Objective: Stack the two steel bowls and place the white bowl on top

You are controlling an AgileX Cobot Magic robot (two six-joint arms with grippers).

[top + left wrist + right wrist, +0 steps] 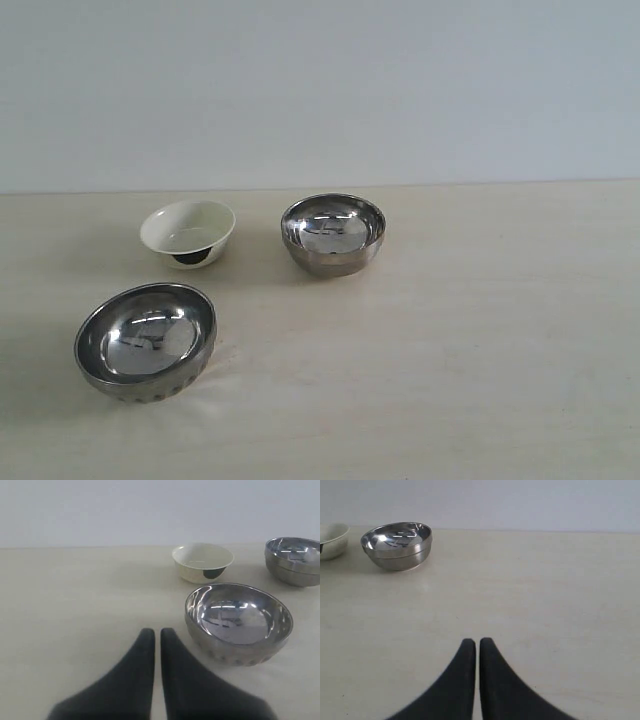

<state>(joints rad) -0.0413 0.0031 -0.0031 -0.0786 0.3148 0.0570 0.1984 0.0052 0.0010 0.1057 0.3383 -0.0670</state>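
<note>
Three bowls stand apart on the pale table. A dimpled steel bowl (pixel 146 341) (pixel 238 622) sits at the front left. A smooth steel bowl (pixel 333 234) (pixel 294 560) (pixel 397 545) stands further back near the middle. The white bowl (pixel 189 232) (pixel 203 562) (pixel 331 540) with a dark patch on its side stands upright at the back left. Neither gripper shows in the exterior view. My left gripper (pixel 157 632) is shut and empty, well short of the dimpled bowl. My right gripper (pixel 477 642) is shut and empty, well short of the smooth bowl.
The pale wooden table (pixel 480 340) runs back to a plain light wall (pixel 320 90). Nothing else stands on it besides the bowls.
</note>
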